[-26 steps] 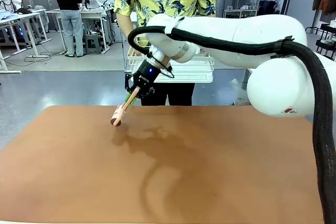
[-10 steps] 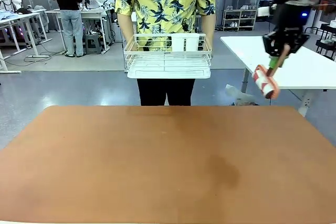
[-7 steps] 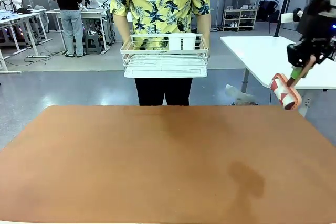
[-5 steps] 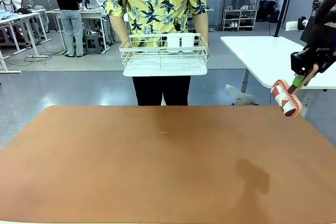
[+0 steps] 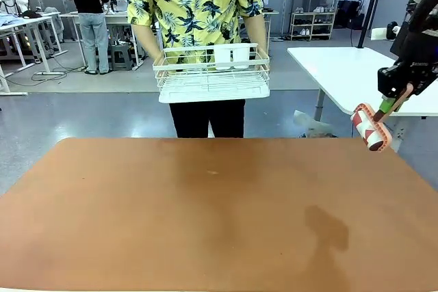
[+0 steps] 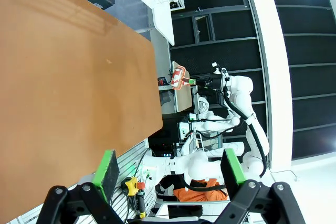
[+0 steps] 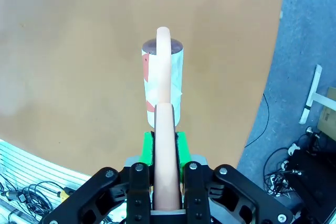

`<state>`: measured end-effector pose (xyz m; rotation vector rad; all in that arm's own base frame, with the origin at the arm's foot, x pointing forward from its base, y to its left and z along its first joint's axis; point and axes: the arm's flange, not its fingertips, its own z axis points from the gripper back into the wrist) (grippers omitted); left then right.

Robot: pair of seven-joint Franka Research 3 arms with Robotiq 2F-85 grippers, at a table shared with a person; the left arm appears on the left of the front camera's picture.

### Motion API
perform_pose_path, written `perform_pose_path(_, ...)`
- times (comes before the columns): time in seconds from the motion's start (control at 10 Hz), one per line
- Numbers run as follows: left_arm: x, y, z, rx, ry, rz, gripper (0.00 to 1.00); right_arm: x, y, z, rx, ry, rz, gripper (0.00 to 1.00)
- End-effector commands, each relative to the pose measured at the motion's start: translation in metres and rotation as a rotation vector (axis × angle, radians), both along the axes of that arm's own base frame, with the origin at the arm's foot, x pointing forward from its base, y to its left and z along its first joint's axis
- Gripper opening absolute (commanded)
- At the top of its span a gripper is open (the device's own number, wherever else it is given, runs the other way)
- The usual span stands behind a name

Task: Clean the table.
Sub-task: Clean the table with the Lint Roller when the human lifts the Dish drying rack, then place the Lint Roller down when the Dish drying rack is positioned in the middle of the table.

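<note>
reddish-brown and matte, the table [image 5: 205, 217] spreads bare and smooth across the near foreground. the right gripper [image 5: 395, 98] hangs above its far right corner, fingers clamped on the pink handle of a lint roller [image 5: 370, 126] tilted down-left. the left gripper [image 6: 169, 169] hovers beside the table's edge, pads apart.
</note>
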<state>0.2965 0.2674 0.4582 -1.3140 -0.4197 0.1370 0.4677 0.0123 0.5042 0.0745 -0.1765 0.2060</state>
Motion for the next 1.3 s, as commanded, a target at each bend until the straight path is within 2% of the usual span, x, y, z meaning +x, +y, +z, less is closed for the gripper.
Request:
perform_pose_path(0.0, -0.0006, 0.0028, 0.0018, -0.013, -0.031, -0.004, 1.00, -0.0023, 0.0004, 0.0032, -0.017, 0.005, -0.015, 0.21)
perform_pose_path(1.2, -0.0006, 0.0028, 0.0018, -0.013, -0.031, -0.004, 1.00, -0.0023, 0.0004, 0.0032, -0.017, 0.005, -0.015, 0.21)
